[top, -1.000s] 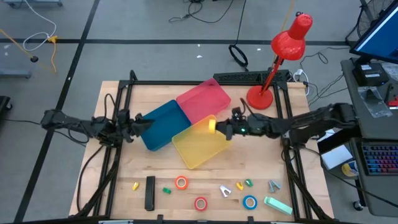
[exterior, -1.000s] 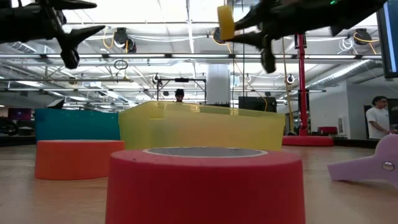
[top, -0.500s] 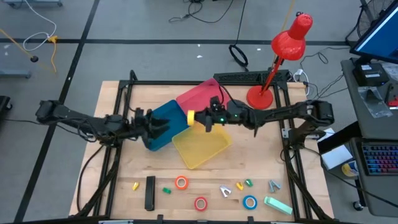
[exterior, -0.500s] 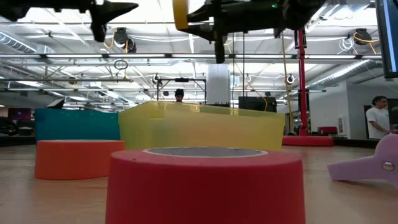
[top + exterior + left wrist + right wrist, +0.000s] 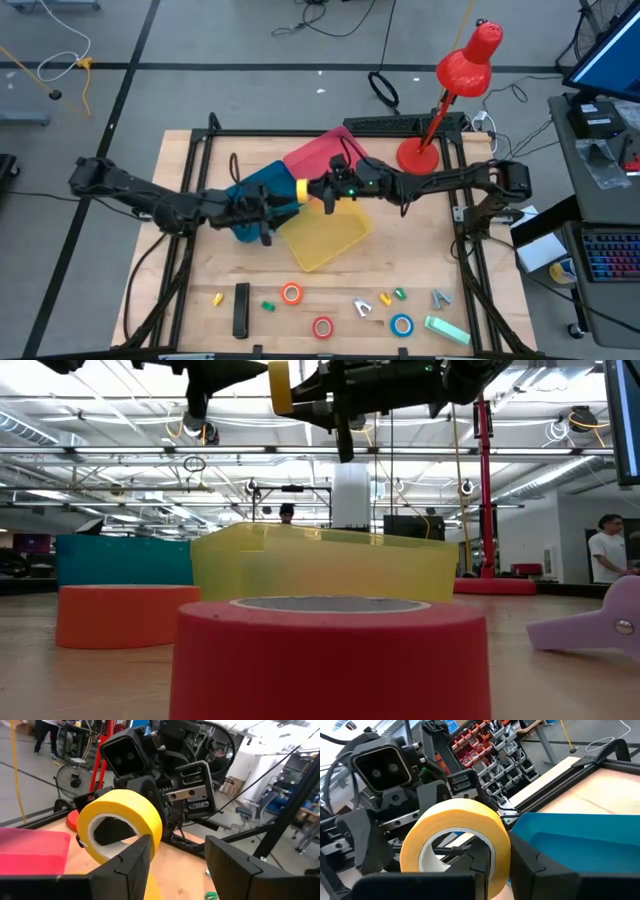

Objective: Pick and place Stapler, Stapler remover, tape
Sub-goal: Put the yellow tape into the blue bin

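Tape (image 5: 303, 190) sits pinched in the right hand (image 5: 312, 191), just right of the half-open, apparently empty left hand (image 5: 277, 207), above the bins.

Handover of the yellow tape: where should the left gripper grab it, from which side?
Pinch the ring wall of the yellow tape on its free side, opposite where the right gripper clamps it: one finger through the core, one outside. The left gripper can likely go straight in; the roll stands on edge, hole open toward it.
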### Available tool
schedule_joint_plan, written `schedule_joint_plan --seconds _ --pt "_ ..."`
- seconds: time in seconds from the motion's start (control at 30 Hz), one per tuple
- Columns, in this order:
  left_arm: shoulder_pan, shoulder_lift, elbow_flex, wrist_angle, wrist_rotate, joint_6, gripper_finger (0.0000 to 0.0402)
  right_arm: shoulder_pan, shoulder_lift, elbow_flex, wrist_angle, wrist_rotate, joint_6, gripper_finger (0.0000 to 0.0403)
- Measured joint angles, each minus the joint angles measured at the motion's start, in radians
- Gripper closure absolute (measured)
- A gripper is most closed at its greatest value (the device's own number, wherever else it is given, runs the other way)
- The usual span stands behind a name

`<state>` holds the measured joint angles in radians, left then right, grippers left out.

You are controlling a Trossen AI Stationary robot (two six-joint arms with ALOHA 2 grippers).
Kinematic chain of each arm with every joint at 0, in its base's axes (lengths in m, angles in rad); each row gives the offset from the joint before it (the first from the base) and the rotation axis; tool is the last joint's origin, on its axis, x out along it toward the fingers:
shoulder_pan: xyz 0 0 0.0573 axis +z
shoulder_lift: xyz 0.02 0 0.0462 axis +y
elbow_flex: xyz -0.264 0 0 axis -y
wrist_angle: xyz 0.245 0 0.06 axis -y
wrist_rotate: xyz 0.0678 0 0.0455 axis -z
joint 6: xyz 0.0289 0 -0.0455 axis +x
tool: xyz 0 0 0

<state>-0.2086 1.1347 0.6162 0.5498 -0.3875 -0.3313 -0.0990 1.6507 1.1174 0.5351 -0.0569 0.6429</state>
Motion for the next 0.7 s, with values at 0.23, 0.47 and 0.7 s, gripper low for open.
schedule_joint_plan --seconds 0.23,0.47,0.7 --pt "0.0 0.036 0.013 0.001 -0.053 -0.002 0.0215 0.001 -0.001 -0.001 -0.017 0.003 0.006 0.0371" --pt "0.0 0.036 0.015 -0.002 -0.058 0.012 0.0215 0.014 -0.007 -0.001 -0.02 -0.01 0.013 0.0371" --pt "0.01 0.037 0.016 -0.012 -0.069 0.014 0.0215 0.016 -0.006 -0.001 -0.02 -0.031 0.045 0.0371"
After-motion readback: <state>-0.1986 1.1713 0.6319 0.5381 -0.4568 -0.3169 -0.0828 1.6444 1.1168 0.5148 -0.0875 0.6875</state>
